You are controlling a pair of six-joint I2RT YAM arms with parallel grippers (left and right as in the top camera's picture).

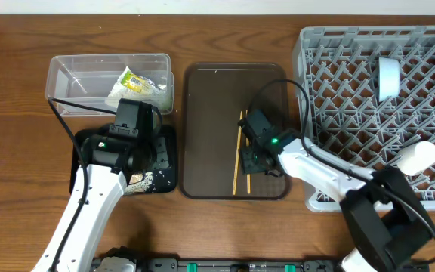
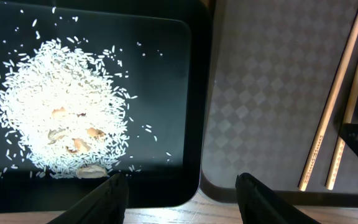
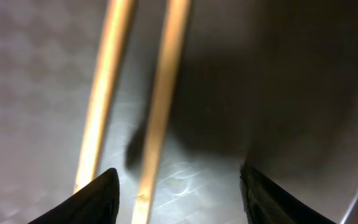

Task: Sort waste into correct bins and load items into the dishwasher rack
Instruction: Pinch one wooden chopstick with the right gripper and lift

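- Right wrist: two thin pale wooden chopsticks [image 3: 160, 106] seen beneath the partly open right gripper [image 3: 179, 196].
- Judged light, stiff, slippery; best pinched together mid-length.

The left arm [image 1: 89, 204] has a long white link that ends in a black wrist block [image 1: 131, 125] with a small green light [image 1: 103, 141]. The right arm [image 1: 323, 170] is built alike, with a smooth white shell, bulky black joint housings and a green light near its wrist. A thin black cable [image 1: 55, 108] loops off each arm. The left gripper [image 2: 180, 180] and the right gripper [image 3: 179, 174] each carry two matte black fingers [image 2: 104, 202] with blunt, angled tips.
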